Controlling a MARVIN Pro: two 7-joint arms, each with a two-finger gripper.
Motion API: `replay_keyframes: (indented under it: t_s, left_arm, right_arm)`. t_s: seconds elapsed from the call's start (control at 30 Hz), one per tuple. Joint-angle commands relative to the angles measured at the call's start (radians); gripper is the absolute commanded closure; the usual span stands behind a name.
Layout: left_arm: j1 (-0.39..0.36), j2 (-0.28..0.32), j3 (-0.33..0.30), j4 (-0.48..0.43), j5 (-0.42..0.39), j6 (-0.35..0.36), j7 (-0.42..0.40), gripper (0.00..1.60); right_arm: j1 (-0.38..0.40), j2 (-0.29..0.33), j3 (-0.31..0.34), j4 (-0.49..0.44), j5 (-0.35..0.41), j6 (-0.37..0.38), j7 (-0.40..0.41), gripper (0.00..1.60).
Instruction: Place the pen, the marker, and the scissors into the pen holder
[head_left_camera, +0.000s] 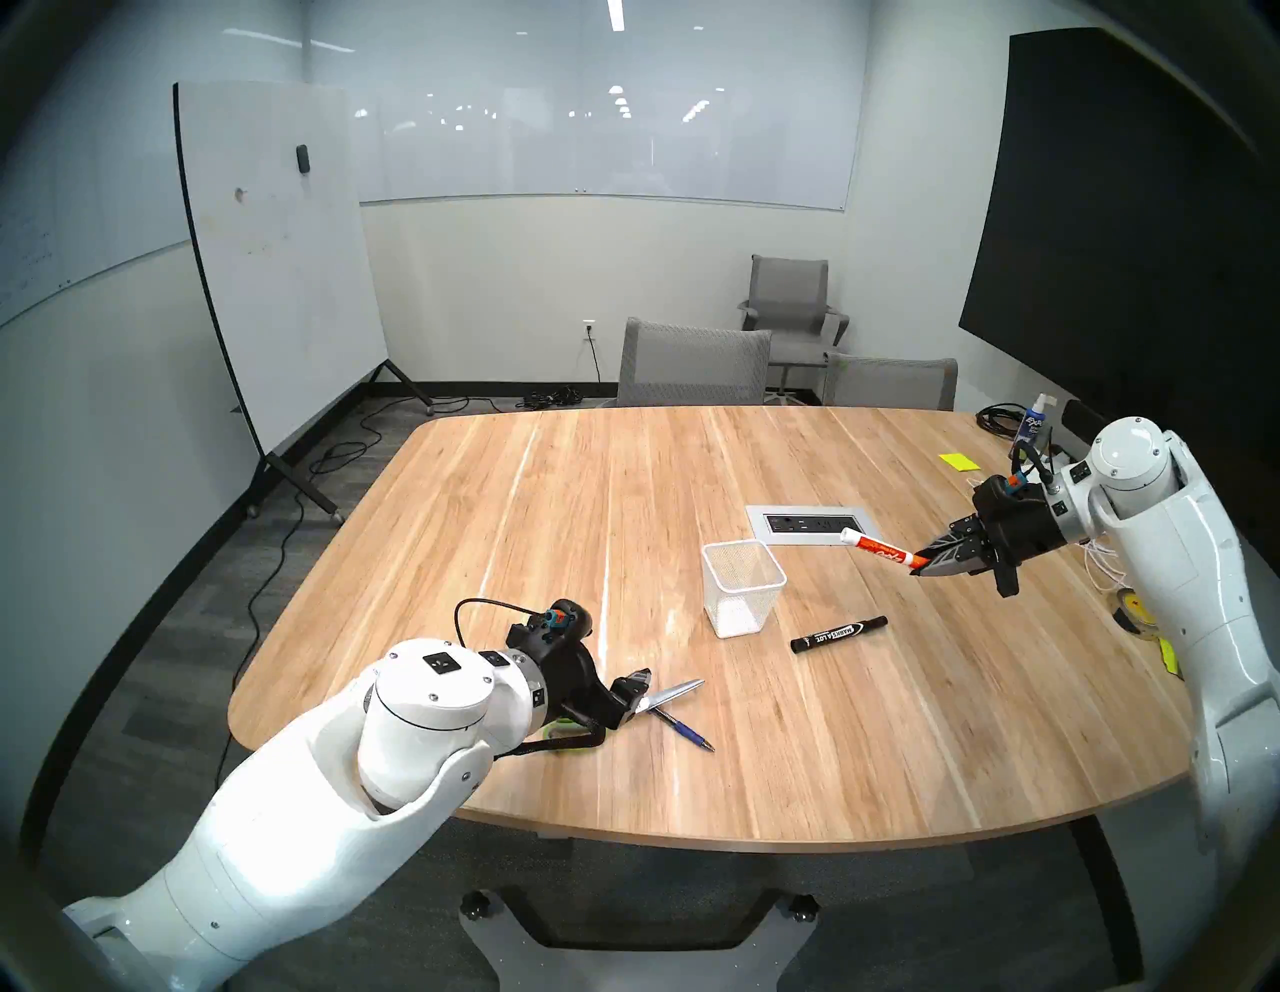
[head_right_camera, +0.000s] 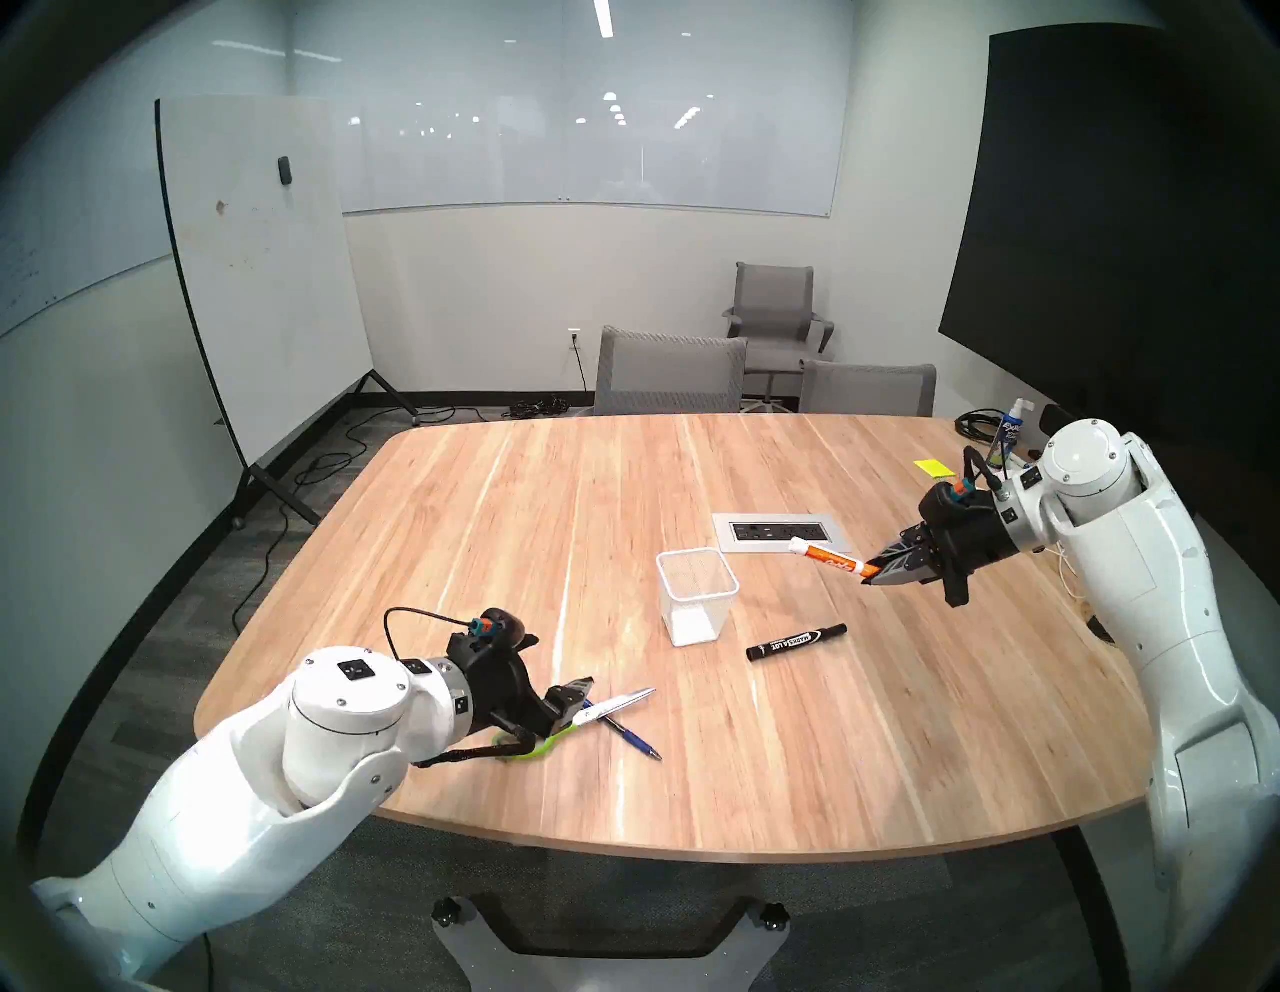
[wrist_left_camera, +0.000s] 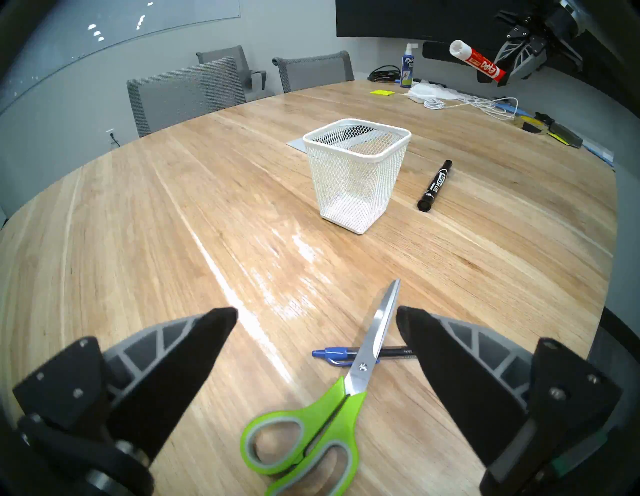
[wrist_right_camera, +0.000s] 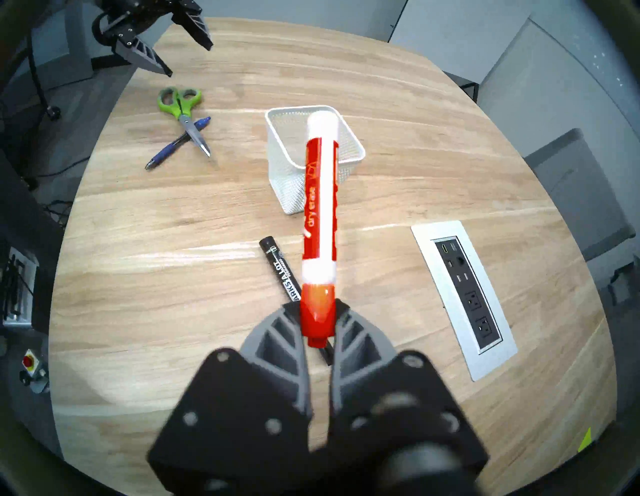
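Bright overhead light — table (head_left_camera: 831, 727) glare, fisheye edges dark.

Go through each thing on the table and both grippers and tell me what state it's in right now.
White wire-mesh pen holder: upright, empty.
Red-and-white dry-erase marker: capped, held in air.
Right gripper: shut on marker's cap end.
Left gripper: open, empty.
Green-handled scissors: closed, lying across pen.
Blue ballpoint pen: flat on table.
Black marker: capped, lying flat.

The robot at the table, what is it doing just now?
It is tidying stationery into the white mesh pen holder, which is empty. The right gripper holds a red dry-erase marker by its cap end, in the air to the right of the holder. The left gripper hangs with jaws open over the scissors, which lie across the pen. A black marker lies beside the holder.
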Motion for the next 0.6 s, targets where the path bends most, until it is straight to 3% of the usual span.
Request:
replay_keyframes:
  t_s: [0.0, 0.23, 0.57]
  left_arm:
    - [-0.002, 0.001, -0.002, -0.015, 0.002, -0.001, 0.002, 0.00]
    - [-0.004, 0.005, 0.002, -0.015, 0.007, -0.003, 0.000, 0.00]
    - [-0.079, 0.004, 0.062, -0.025, 0.075, -0.007, -0.014, 0.00]
  right_arm:
    - [-0.004, 0.065, -0.005, -0.041, 0.049, -0.022, -0.002, 1.60]
    - [-0.015, 0.085, -0.017, -0.059, 0.069, -0.025, -0.002, 1.60]
    - [-0.016, 0.089, -0.029, -0.063, 0.071, -0.023, -0.002, 1.60]
